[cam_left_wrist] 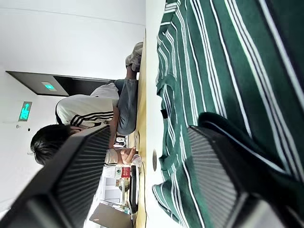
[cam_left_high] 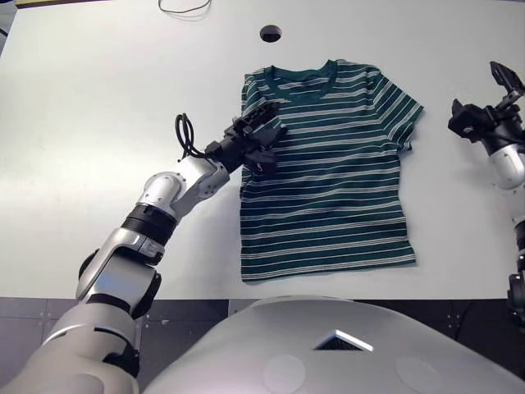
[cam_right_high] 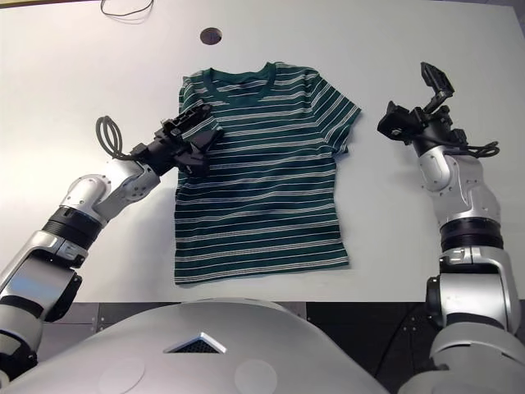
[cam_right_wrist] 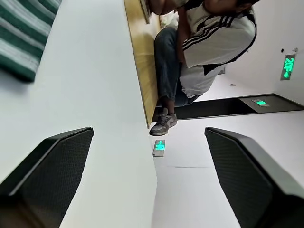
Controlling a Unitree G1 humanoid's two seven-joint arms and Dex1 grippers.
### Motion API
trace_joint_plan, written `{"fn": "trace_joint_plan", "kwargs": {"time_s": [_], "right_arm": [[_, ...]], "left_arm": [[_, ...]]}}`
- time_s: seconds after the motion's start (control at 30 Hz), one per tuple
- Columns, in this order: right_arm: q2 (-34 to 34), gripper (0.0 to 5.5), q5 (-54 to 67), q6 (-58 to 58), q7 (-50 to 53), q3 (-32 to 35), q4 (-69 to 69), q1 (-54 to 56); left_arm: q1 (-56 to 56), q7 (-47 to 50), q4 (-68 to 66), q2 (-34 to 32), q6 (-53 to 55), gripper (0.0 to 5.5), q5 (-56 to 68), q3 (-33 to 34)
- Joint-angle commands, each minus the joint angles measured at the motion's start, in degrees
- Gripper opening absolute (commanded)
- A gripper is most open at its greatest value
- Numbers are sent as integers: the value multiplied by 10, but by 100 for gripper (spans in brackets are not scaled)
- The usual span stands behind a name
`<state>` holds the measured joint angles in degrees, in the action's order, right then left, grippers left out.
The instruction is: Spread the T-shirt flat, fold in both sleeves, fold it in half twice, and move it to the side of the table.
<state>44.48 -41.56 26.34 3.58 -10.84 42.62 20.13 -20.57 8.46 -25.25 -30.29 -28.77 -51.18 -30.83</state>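
Saw worktop holding T-shirt spread flat near centre, left sleeve seemingly folded in already, right sleeve out, so that fold, both halvings and shift to side judged outstanding; left gripper released above left shoulder area, right gripper released too, off cloth near right sleeve.

The left gripper covers the shirt's left shoulder, so the sleeve there cannot be made out; the cable on the table is cut off by the top edge.
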Motion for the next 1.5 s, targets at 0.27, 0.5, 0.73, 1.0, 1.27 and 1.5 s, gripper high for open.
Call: {"fn": "trace_joint_plan", "kwargs": {"time_s": [0.27, 0.5, 0.73, 1.0, 1.27, 1.5], "right_arm": [[45, 434, -103, 106, -129, -170, 63, 108], [-7, 434, -130, 93, -71, -221, 135, 163], [-22, 434, -129, 99, -37, -250, 179, 185], [-39, 351, -125, 90, -9, -269, 228, 201], [-84, 198, -130, 83, 16, -300, 261, 210], [-101, 69, -124, 71, 28, -315, 286, 214]], "left_arm": [[53, 71, 115, -22, 45, 353, 17, 103], [52, 75, 116, -15, 58, 353, 24, 118], [67, 76, 103, -11, 64, 353, 23, 108], [73, 96, 112, -5, 69, 354, 38, 133], [71, 95, 119, 2, 65, 354, 43, 135], [74, 86, 129, 7, 61, 354, 44, 132]]}}
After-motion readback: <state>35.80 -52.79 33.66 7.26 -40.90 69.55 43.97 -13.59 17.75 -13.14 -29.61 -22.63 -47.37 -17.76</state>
